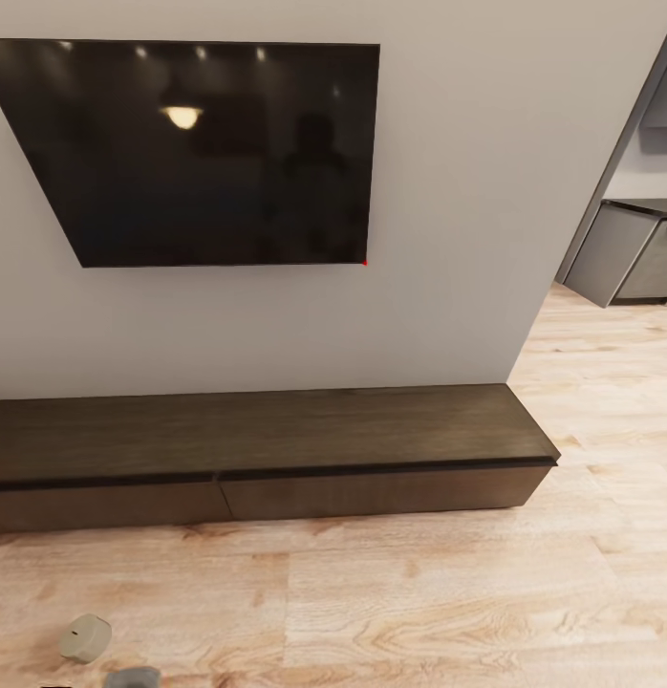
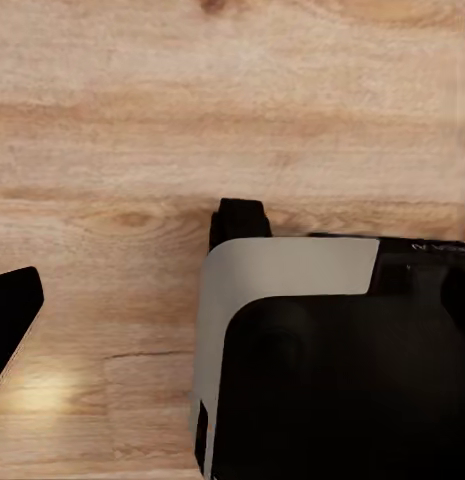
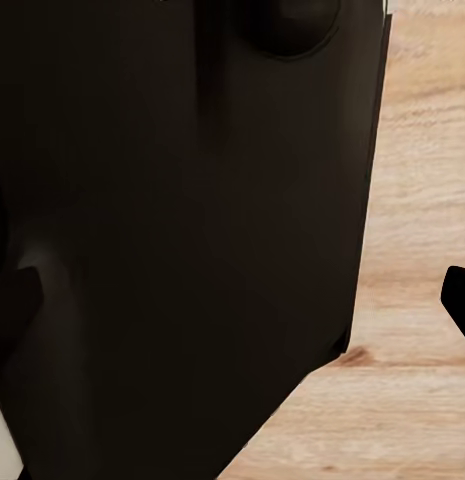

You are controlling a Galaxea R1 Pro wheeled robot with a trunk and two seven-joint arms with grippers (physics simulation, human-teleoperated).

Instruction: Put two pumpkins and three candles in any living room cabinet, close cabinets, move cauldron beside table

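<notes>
The long low dark-brown cabinet (image 1: pixel 267 435) stands against the grey wall under the TV, with both visible drawer fronts closed. On the plank floor in front of its left part, a pale stubby candle (image 1: pixel 85 637) lies tipped on its side. A second greyish candle (image 1: pixel 133 678) is cut off by the picture's lower edge. My left gripper (image 2: pixel 232 320) hangs over the floor beside my own base, one dark fingertip (image 2: pixel 14 310) far out to the side, nothing held. My right gripper (image 3: pixel 232 300) faces my dark body, its fingertip (image 3: pixel 459 298) also wide out. Pumpkins, cauldron and table are out of view.
A black wall TV (image 1: pixel 200 143) hangs above the cabinet. The wall ends at the right, where a doorway opens onto a room with grey furniture (image 1: pixel 625 253). Light wood floor (image 1: pixel 419 602) stretches in front of the cabinet and to the right.
</notes>
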